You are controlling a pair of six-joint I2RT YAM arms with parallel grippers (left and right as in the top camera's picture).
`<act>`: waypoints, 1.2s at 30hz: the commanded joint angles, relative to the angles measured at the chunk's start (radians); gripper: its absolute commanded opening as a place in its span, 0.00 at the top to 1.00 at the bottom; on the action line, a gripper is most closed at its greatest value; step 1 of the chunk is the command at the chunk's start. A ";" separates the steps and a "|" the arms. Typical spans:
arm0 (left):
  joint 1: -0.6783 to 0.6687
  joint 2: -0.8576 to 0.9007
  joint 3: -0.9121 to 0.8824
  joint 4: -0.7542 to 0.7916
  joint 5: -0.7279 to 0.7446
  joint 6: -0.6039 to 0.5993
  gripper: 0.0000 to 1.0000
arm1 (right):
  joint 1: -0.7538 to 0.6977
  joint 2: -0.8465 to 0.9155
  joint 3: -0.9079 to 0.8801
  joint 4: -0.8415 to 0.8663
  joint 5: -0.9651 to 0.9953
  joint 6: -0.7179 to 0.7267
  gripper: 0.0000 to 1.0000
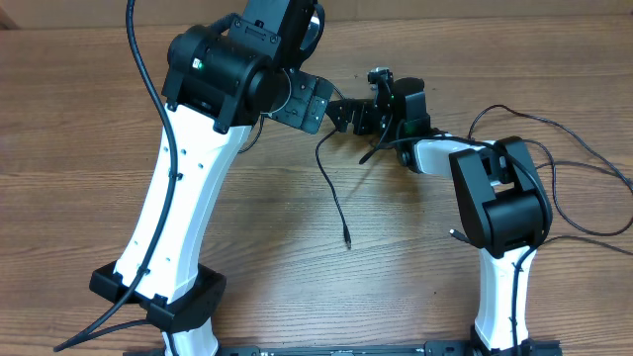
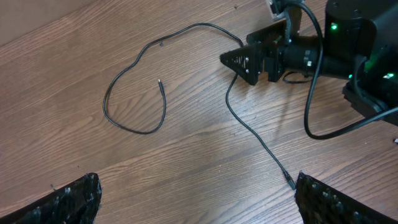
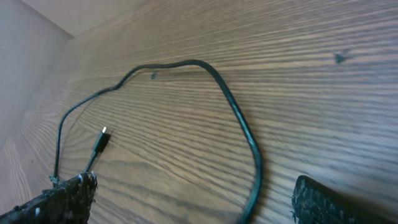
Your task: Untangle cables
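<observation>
The left fingers [image 2: 74,200] and the right fingers [image 3: 62,202] both stand wide and empty over the brown wooden surface [image 1: 396,297], where the thin black cable [image 3: 244,124] lies loose, its plug end trailing toward six o'clock.

Thin black cables [image 2: 186,27] lie slack and flat on the wooden tabletop [image 2: 74,56]. One stretch curls into a wide open loop, and its free end, a slim black plug with a silver tip [image 3: 102,138], sits inside the curve, clear of the cord around it. From the loop's top the cord sweeps right. A straighter run [image 2: 258,140] slants away to a small plug [image 2: 290,181]. One cord or two? Can't tell from here.
</observation>
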 commanded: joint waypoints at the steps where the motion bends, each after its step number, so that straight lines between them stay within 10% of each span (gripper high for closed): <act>1: -0.001 -0.005 -0.005 0.002 0.011 0.005 0.00 | 0.031 0.048 0.006 -0.016 0.012 0.035 0.00; 8: -0.001 -0.005 -0.005 0.002 0.011 0.005 0.00 | 0.092 0.048 0.006 0.013 0.011 0.035 0.01; 11: -0.001 -0.005 -0.005 0.002 0.011 0.005 0.00 | 0.102 0.048 0.006 0.010 0.011 0.035 0.21; 14: -0.001 -0.005 -0.005 0.002 0.011 0.005 0.00 | 0.102 0.048 0.006 0.008 0.011 0.035 0.69; 22: -0.001 -0.005 -0.005 0.002 0.011 0.005 0.00 | 0.089 0.046 0.006 0.035 0.002 0.087 0.94; 36: -0.001 -0.005 -0.005 0.002 0.011 0.005 0.00 | -0.224 -0.378 0.006 -0.070 -0.106 0.109 0.96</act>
